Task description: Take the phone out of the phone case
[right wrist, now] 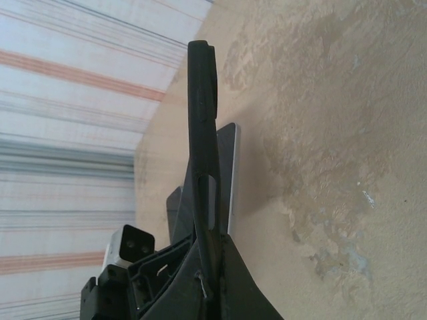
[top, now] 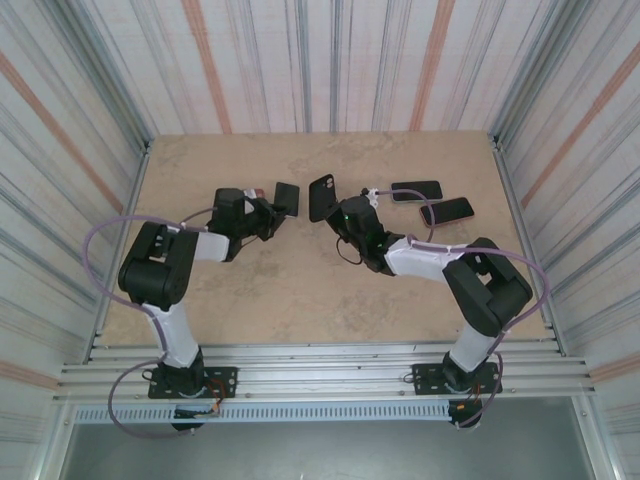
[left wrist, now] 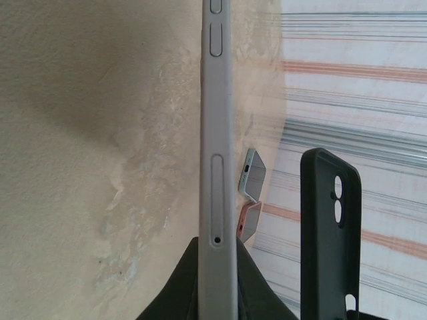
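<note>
Top external | left gripper (top: 271, 213) pinching phone (top: 288, 198) | right gripper (top: 339, 212) pinching phone case (top: 321, 196) | near, apart

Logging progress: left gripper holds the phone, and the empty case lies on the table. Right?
No. The case is not on the table: the right gripper holds it, per the top view. The left gripper does hold the phone.

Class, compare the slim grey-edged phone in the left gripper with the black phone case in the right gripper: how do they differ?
The slim grey-edged phone shows a pale edge with buttons; the black phone case is dark throughout. The phone is solid; the case has see-through camera holes. The left gripper clamps the phone, the right gripper the case. Both are rectangular, gripped at one end, and apart.
</note>
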